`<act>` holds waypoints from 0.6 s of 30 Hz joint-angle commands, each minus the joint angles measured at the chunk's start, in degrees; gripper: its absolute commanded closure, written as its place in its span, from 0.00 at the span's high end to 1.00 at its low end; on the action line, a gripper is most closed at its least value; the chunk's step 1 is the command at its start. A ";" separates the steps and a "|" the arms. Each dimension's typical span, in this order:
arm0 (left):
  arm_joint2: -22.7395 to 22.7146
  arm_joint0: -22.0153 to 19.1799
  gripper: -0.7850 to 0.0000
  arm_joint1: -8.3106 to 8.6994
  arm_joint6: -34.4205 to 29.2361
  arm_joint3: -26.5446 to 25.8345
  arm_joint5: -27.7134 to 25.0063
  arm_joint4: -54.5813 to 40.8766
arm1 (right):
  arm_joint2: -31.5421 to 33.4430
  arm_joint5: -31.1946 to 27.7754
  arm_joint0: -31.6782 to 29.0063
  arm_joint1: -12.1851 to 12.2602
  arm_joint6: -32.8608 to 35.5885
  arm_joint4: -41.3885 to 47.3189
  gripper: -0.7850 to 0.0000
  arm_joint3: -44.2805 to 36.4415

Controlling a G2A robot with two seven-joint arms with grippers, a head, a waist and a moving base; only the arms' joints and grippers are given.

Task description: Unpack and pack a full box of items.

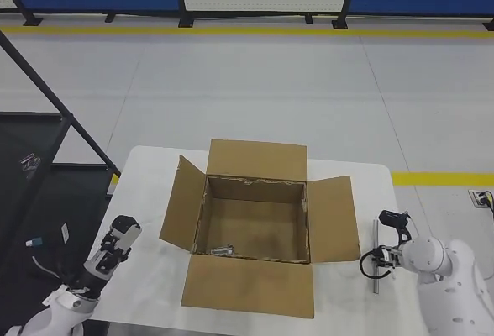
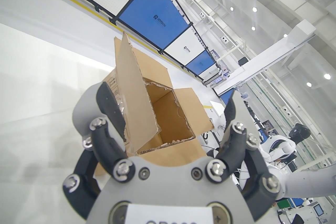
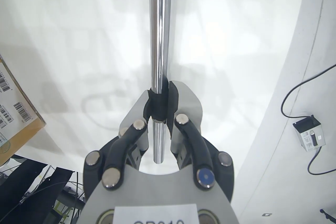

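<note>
An open cardboard box (image 1: 255, 225) stands mid-table with all flaps spread; a small metal item (image 1: 222, 249) lies on its floor near the front left corner. A long shiny metal rod (image 1: 375, 254) lies on the table to the right of the box. My right gripper (image 1: 382, 258) is shut on that rod (image 3: 158, 25) near its middle, its black pads (image 3: 153, 104) pressed on both sides. My left gripper (image 1: 118, 241) is at the table's left edge, tilted up toward the box (image 2: 168, 114), open with nothing between its fingers (image 2: 110, 107).
The white table (image 1: 146, 185) has bare room left and right of the box. A black rack (image 1: 28, 151) stands off the left side. A cable and socket (image 1: 480, 200) lie on the floor to the right.
</note>
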 commanded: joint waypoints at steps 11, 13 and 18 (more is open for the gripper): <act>-0.78 0.42 1.00 0.29 0.25 -0.04 0.07 -1.24 | 1.21 3.80 -3.78 0.84 -2.97 1.03 0.50 -10.05; -0.83 0.56 1.00 0.33 0.36 -0.26 0.14 -1.11 | 2.21 7.60 -6.52 0.84 -4.51 0.70 1.00 -18.81; -1.16 0.79 1.00 0.38 1.43 -0.95 0.29 -0.23 | 0.76 14.00 -13.88 0.73 -6.19 -4.93 1.00 -45.41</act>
